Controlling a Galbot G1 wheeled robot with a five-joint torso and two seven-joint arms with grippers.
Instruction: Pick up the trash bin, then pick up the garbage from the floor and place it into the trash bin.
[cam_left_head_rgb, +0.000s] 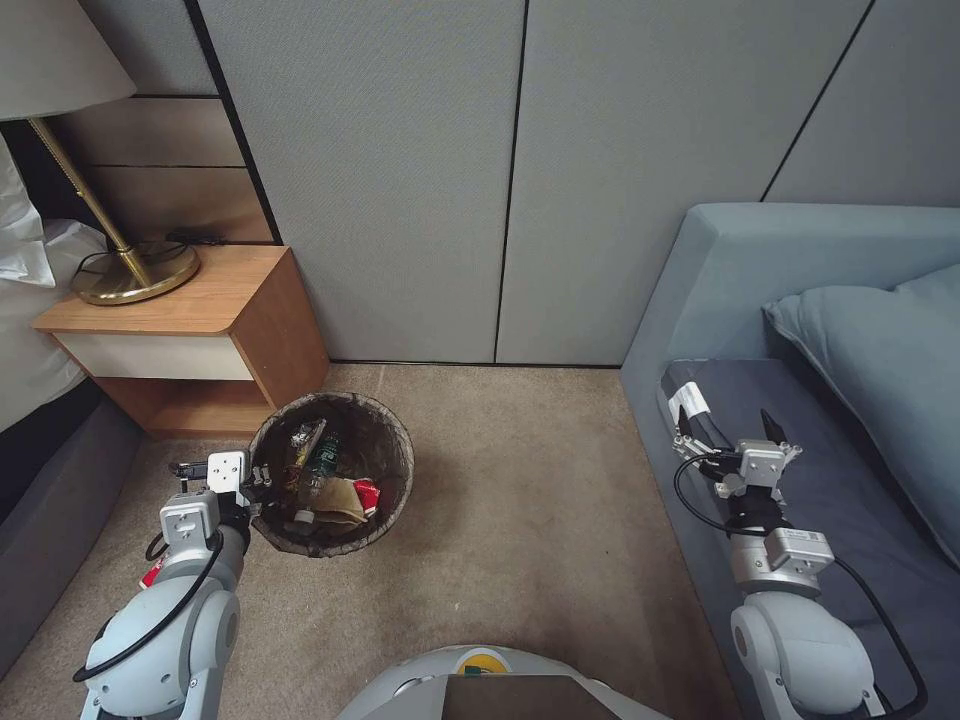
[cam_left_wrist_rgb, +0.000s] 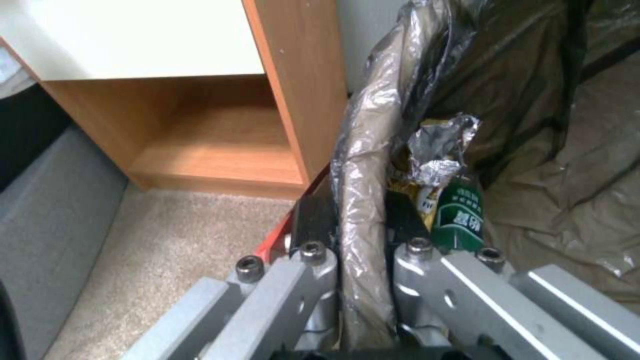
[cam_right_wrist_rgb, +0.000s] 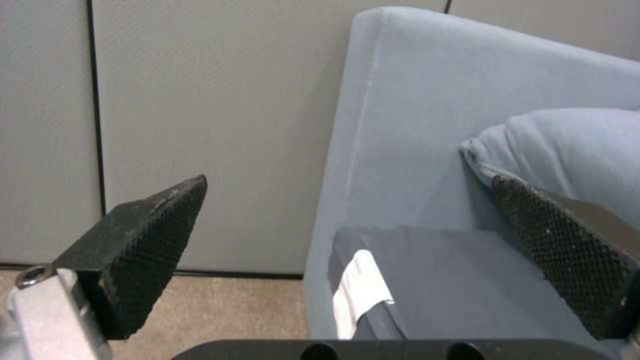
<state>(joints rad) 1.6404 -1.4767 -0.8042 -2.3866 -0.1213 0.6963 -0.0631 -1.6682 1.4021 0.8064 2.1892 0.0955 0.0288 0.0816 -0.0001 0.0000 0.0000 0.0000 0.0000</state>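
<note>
Your left gripper (cam_left_head_rgb: 262, 478) is clamped on the near-left rim of the bin (cam_left_head_rgb: 390, 440). In the left wrist view you see its two black fingers (cam_left_wrist_rgb: 315, 220) pressed on either side of the bag-covered rim (cam_left_wrist_rgb: 363, 200), one outside and one inside. The bin hangs above the carpet (cam_left_head_rgb: 540, 520), just beside the front corner of the nightstand (cam_left_head_rgb: 190, 330).

Inside the bin lies the garbage (cam_left_head_rgb: 330, 480): a bottle (cam_left_wrist_rgb: 459, 217) with a green label, a crumpled foil wrapper (cam_left_wrist_rgb: 437, 145) touching it, a brown paper piece (cam_left_head_rgb: 340, 497) and a small red wrapper (cam_left_head_rgb: 367, 495). Something red (cam_left_head_rgb: 150, 575) shows on the carpet by your left arm; what it is, I cannot tell.

Your right gripper (cam_left_head_rgb: 732, 425) hangs over the sofa (cam_left_head_rgb: 720, 260) seat, well apart from the bin. Its jaws stand wide and hold nothing; the right wrist view shows the two textured pads (cam_right_wrist_rgb: 153, 250) far from each other, with a cushion (cam_right_wrist_rgb: 567, 145) behind.
</note>
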